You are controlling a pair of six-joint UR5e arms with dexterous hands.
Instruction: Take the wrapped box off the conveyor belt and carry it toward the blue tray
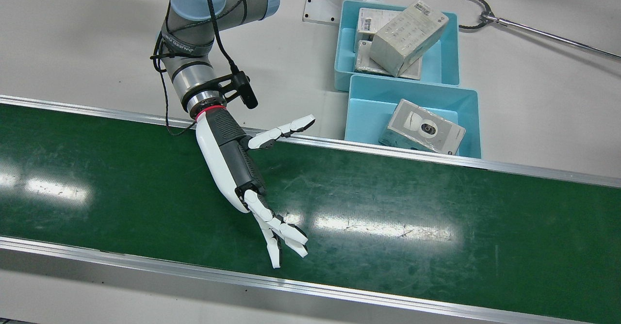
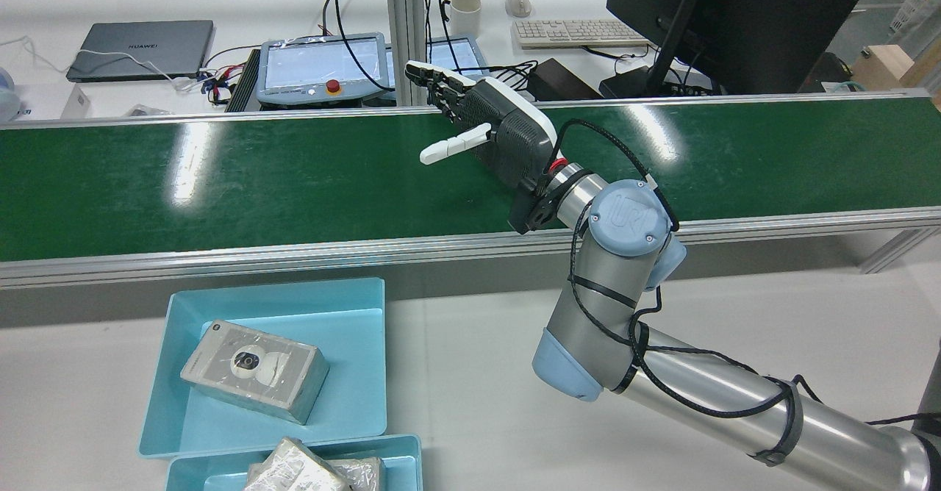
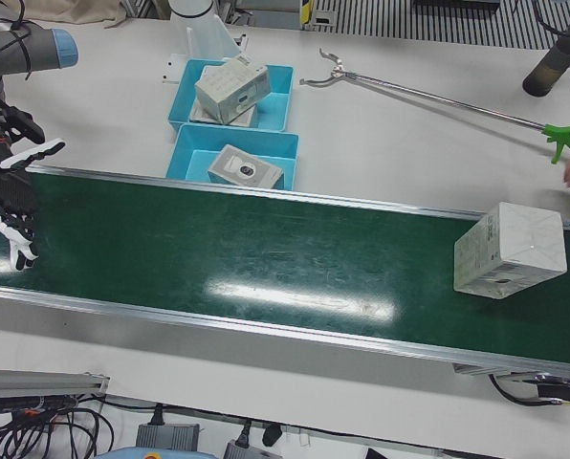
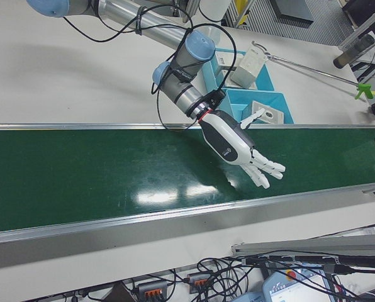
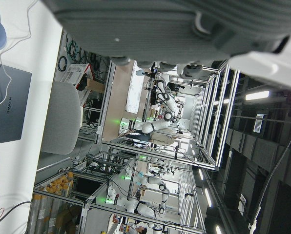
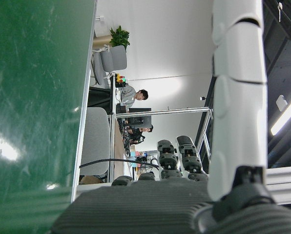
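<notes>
Green belt (image 1: 436,207) runs the full width of the station, and everything below is placed relative to it. Right arm (image 2: 610,314) reaches from the table on the robot's side out over the belt. Right hand (image 1: 242,169) hangs above the belt surface, fingers (image 1: 286,236) spread and extended, thumb out toward the robot-side rail, holding nothing. In the left-front view the wrapped box (image 3: 511,251) sits on the belt at its far end, well apart from the hand, close to the robot-side rail, tilted a bit. Two blue trays sit on the table just beside the belt's robot-side rail: the near tray (image 1: 361,105) holds one wrapped camera box (image 1: 421,129), and the far tray (image 1: 347,47), touching it on the side away from the belt, holds a stack of wrapped boxes (image 1: 407,35). A long grabber tool (image 3: 428,96) with a green handle lies on the table beyond the trays. Left hand: only a dark blurred part shows at the top of its own camera view, so I can't tell its state.
</notes>
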